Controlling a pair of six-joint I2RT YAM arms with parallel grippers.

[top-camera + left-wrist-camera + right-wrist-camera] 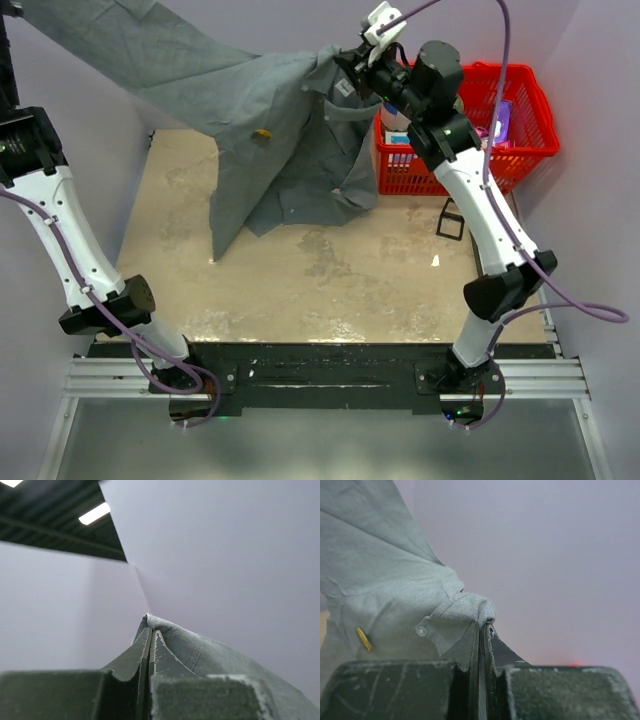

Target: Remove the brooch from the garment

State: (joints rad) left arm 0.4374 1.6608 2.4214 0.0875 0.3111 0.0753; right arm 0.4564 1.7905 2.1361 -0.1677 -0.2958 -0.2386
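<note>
Presently catalogued: grey collared shirt, held aloft and spread between the two arms, its lower edge trailing onto the beige table. Right gripper, at 12 o'clock in the overhead view, has its fingers pressed together on a fold of cloth by the collar. Its wrist view shows the fold pinched at the fingertips, with a pale shirt button just beside it at 9 o'clock. Left gripper lies outside the overhead view, towards 11 o'clock, and is likewise clamped on a ridge of the same grey fabric. Brooch: a small gold-yellow disc fixed to the shirt front, at 8 o'clock from the right gripper and well apart from both grippers. Red basket sits at 2 o'clock on the table, behind the right forearm, contents unclear. Step in hand, as judged: presentation, with the garment stretched to expose the disc and detachment not yet begun. Next move, as judged: one gripper gives up its hold, travels to the disc and closes on its rim while the other holds the cloth taut. The released cloth may sag and turn the brooch away.
</note>
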